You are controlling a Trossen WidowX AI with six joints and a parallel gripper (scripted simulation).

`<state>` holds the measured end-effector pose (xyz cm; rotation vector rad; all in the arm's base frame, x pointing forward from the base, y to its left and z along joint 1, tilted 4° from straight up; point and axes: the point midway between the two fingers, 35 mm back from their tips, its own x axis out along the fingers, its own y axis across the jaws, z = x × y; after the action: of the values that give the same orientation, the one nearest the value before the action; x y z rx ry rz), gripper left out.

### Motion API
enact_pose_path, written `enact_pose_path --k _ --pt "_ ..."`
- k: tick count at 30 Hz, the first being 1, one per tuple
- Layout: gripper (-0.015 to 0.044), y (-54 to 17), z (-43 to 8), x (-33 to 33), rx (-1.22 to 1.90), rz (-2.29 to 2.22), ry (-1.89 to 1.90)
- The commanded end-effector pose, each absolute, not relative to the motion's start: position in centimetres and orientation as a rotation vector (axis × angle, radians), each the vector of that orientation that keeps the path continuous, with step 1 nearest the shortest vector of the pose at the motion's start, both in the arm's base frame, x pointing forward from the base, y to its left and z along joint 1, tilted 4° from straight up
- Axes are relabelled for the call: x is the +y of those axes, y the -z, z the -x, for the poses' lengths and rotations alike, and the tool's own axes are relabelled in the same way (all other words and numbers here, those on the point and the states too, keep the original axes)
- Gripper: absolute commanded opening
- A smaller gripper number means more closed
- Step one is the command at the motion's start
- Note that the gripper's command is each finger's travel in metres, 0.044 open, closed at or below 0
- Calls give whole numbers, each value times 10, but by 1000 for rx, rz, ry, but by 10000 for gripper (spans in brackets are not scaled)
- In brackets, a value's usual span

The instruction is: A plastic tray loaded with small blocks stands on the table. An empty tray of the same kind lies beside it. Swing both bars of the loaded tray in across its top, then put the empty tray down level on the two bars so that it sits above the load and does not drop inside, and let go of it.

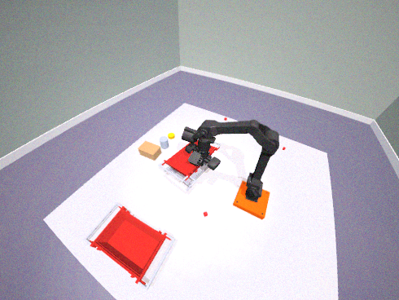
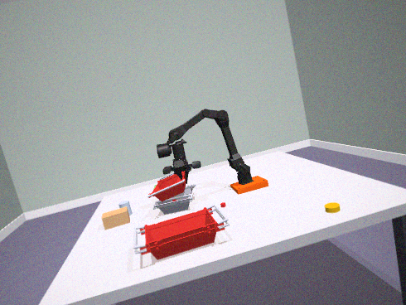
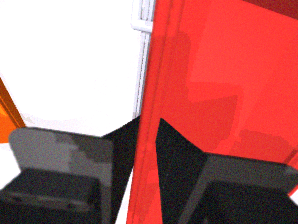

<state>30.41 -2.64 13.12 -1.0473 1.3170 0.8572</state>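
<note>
A red tray (image 1: 178, 161) (image 2: 170, 189) (image 3: 215, 60) with an open top is held tilted above a grey tray (image 2: 176, 206). My gripper (image 2: 184, 179) (image 3: 150, 121) is shut on one rim of the red tray, with one black finger on each side of that wall. In the exterior view the held side is higher and the tray slopes down to the left. The grey tray stands on the table; its wire bars show partly beside and below the red tray. A little red shows at its top. Most of its load and the exact bar positions are hidden.
A second red tray (image 1: 132, 242) (image 2: 182, 238) stands at the front with bars out over its ends. A tan block (image 1: 150, 150) (image 2: 116, 218) and a pale blue cylinder (image 1: 164, 143) (image 2: 124, 205) stand left. Yellow discs (image 1: 171, 135) (image 2: 332, 207) and small red cubes (image 1: 205, 213) (image 2: 223, 205) lie about.
</note>
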Motion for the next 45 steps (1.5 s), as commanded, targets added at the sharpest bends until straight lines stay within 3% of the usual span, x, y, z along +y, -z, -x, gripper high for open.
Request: enact_pose_path --k 1,45 --pt "0 -125 -300 -26 1339 1028 -873" --pt "0 -126 -302 -26 1325 1040 -863"
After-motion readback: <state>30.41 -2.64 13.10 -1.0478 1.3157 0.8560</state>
